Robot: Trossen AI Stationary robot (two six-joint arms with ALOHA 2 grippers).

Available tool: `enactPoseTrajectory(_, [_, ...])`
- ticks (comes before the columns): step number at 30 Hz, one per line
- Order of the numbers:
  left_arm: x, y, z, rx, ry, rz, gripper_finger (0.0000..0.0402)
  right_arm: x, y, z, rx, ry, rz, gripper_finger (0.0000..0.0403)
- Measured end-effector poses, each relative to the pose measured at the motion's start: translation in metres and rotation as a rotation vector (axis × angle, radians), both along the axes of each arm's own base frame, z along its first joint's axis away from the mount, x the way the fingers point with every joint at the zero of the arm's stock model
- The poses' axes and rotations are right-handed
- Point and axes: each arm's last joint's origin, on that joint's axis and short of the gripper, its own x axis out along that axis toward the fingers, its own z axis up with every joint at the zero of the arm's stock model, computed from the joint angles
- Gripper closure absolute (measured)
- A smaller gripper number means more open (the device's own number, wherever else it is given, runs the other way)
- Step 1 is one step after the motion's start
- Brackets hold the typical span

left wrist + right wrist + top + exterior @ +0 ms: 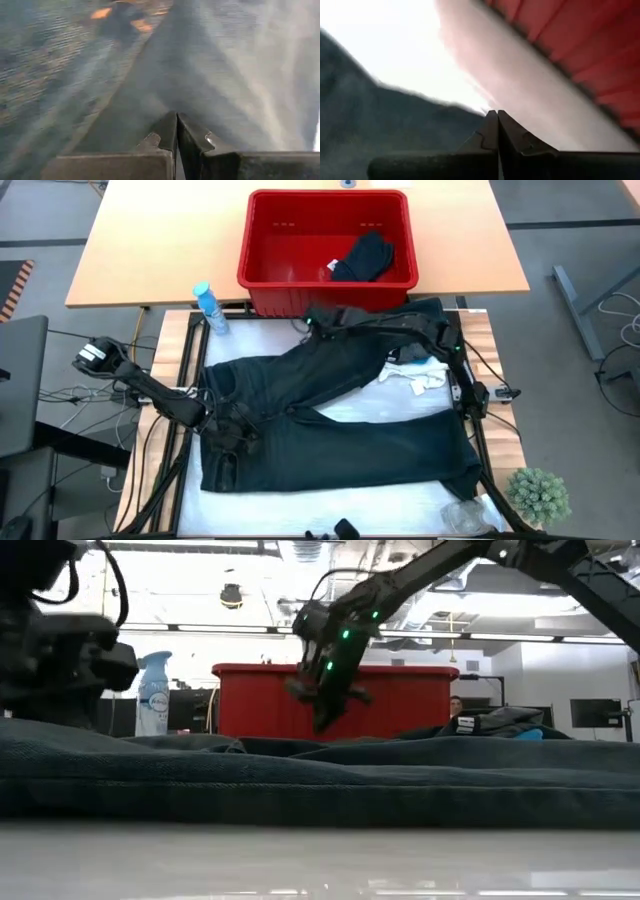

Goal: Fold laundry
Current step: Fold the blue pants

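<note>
- Dark trousers (330, 420) spread flat across the white table top (330, 505), waist at left, legs running right.
- White garment (418, 374) lying on the table top between the trouser legs, at right, partly under the right arm.
- Dark garment (365, 258) inside the red basket (262, 240) at the far side.
- Left gripper (222, 423) low over the trousers' waist at left, jaws pressed together, nothing seen pinched.
- Right gripper (325, 710) raised just in front of the basket, above the far trouser leg, jaws together, empty.
- Spray bottle (209, 309) upright, left of the basket.
</note>
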Motion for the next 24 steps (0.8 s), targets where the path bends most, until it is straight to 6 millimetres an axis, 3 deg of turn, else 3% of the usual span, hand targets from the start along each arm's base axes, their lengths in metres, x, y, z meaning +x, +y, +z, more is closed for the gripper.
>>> enactPoseTrajectory(4, [0.007,-0.004,0.017,-0.022,-0.07,-0.041,0.0401,-0.018,-0.006,0.039,-0.039,-0.049,-0.005,0.0372])
enactPoseTrajectory(9, [0.007,0.01,0.056,0.044,-0.21,0.104,0.0401,-0.03,-0.008,0.071,0.062,-0.176,0.205,0.0385])
enactPoseTrajectory(14, [-0.01,0.039,0.091,0.205,-0.267,0.339,0.0401,-0.029,0.004,0.069,0.185,-0.185,0.286,0.0386])
enactPoseTrajectory(19, [-0.029,0.073,0.097,0.37,-0.207,0.587,0.0402,-0.02,0.026,0.065,0.207,-0.168,0.347,0.0386])
enactPoseTrajectory(21, [-0.032,0.086,0.097,0.362,-0.162,0.593,0.0401,-0.016,0.035,0.065,0.204,-0.166,0.376,0.0386])
enactPoseTrajectory(24, [-0.027,0.103,0.103,0.318,-0.165,0.437,0.0401,-0.012,0.05,0.065,0.218,-0.16,0.4,0.0386])
